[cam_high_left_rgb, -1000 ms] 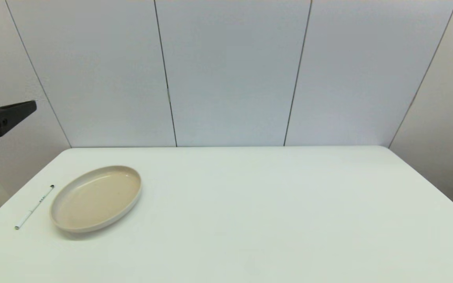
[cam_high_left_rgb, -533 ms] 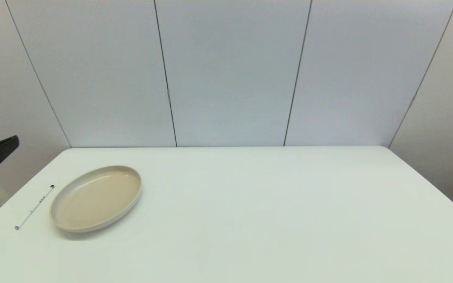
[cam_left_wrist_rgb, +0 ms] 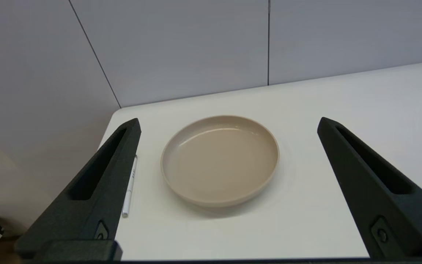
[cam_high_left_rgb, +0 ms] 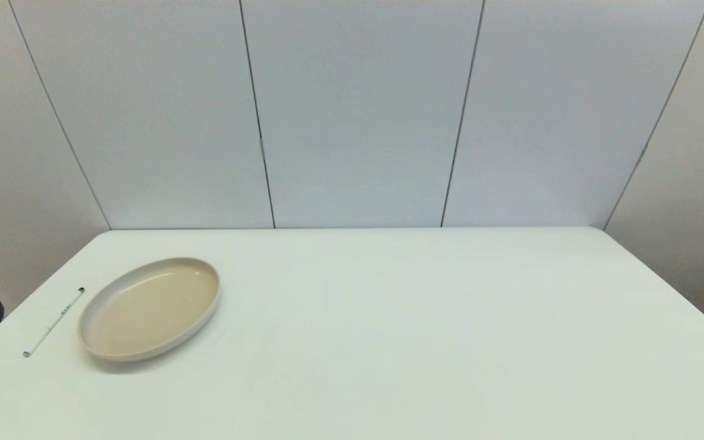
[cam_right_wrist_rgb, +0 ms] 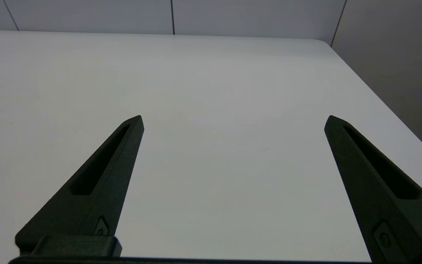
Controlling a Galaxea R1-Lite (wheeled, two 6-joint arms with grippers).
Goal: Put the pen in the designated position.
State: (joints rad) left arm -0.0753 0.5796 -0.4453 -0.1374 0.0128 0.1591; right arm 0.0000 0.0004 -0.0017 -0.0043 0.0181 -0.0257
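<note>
The pen (cam_high_left_rgb: 54, 322) lies flat on the white table (cam_high_left_rgb: 388, 342) in the lower left of the head view, close to the table's left edge. Its long axis runs on a diagonal: the small dark tip points toward the upper right of the frame, toward the back wall, and the plain white end points toward the lower left. Tiny dark print sits partway along the barrel. In the left wrist view the pen (cam_left_wrist_rgb: 129, 187) shows partly behind one black finger, just beside the dish and not touching it.

Just to the right of the pen sits a beige oval dish (cam_high_left_rgb: 150, 307) with a grey rim, shallow, with nothing in it. Its near edge casts a soft shadow on the tabletop. Pen and dish lie side by side with a narrow strip of table between them.

The left gripper (cam_left_wrist_rgb: 228, 124) is held well up off the table's left corner, only a dark sliver of it at the left edge of the head view. Its fingers (cam_left_wrist_rgb: 104, 176) are spread wide and hold nothing, framing the dish.

The right gripper (cam_right_wrist_rgb: 234, 121) is over bare table on the right side, jaws likewise wide apart and holding nothing
</note>
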